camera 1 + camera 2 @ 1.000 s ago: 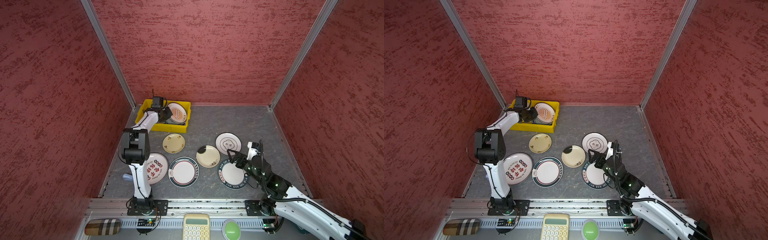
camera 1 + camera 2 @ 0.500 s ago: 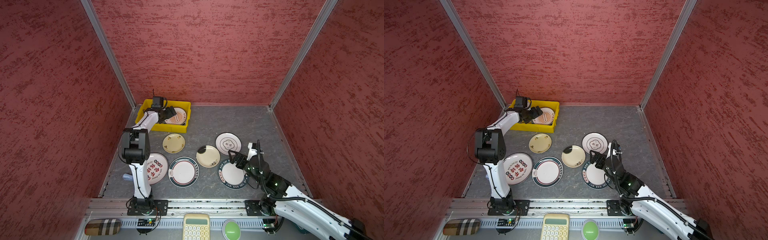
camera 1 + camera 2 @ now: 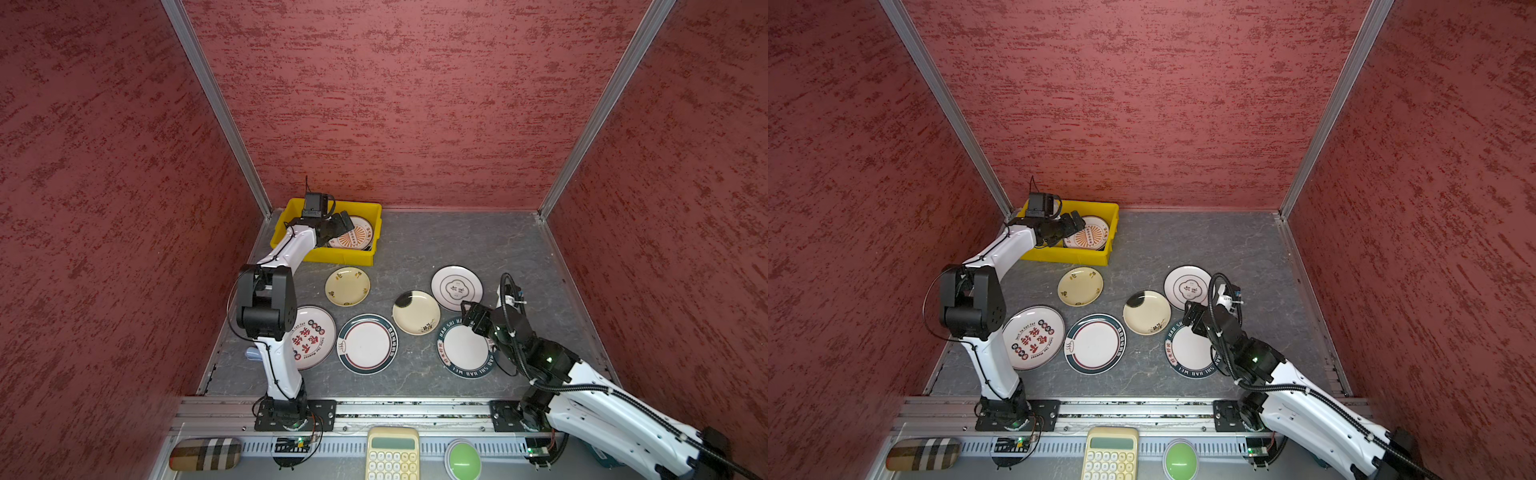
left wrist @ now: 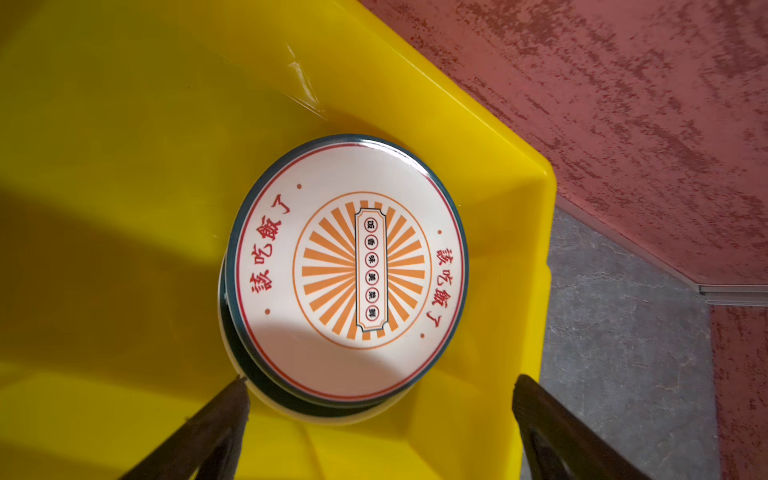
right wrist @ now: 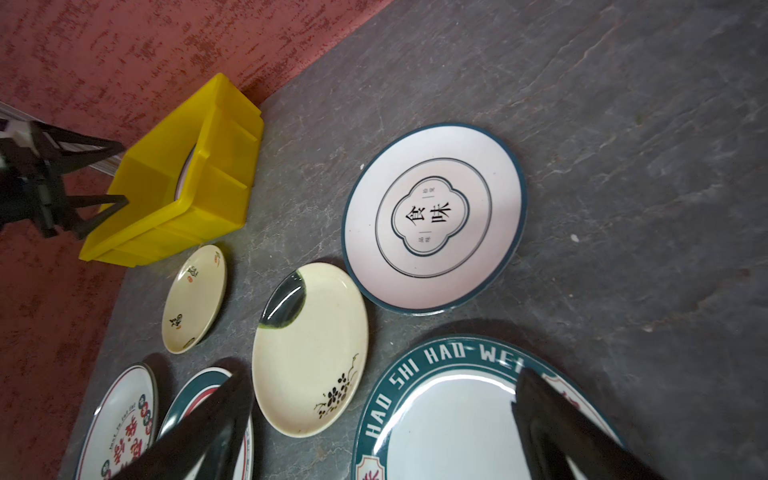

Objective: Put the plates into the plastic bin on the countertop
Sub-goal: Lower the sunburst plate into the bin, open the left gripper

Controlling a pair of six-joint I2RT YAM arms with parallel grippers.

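The yellow plastic bin [image 3: 340, 258] [image 3: 1067, 255] stands at the back left of the countertop [image 3: 478, 245]. In it an orange-sunburst plate [image 3: 356, 235] [image 4: 349, 270] lies flat on top of other plates. My left gripper [image 3: 340, 224] [image 4: 380, 379] hangs open just above the bin, holding nothing. Several plates lie on the countertop. Among them are a small cream one [image 3: 347, 286], a cream one with a dark patch [image 3: 416, 312] and a dark-rimmed white one [image 3: 456, 288]. My right gripper [image 3: 471, 318] [image 5: 382, 374] stands open over the far edge of a green-rimmed lettered plate [image 3: 459, 353] [image 5: 457, 415].
A green-rimmed plate [image 3: 367, 344] and a red-lettered plate [image 3: 316, 343] lie near the left arm's base. The front metal rail [image 3: 395, 409] has a calculator [image 3: 392, 455], a green button [image 3: 462, 461] and a plaid case [image 3: 205, 454] beyond it. Red walls close three sides.
My left gripper has opened and let go of the sunburst plate, which has dropped flat onto the stack in the bin. The right gripper has barely shifted.
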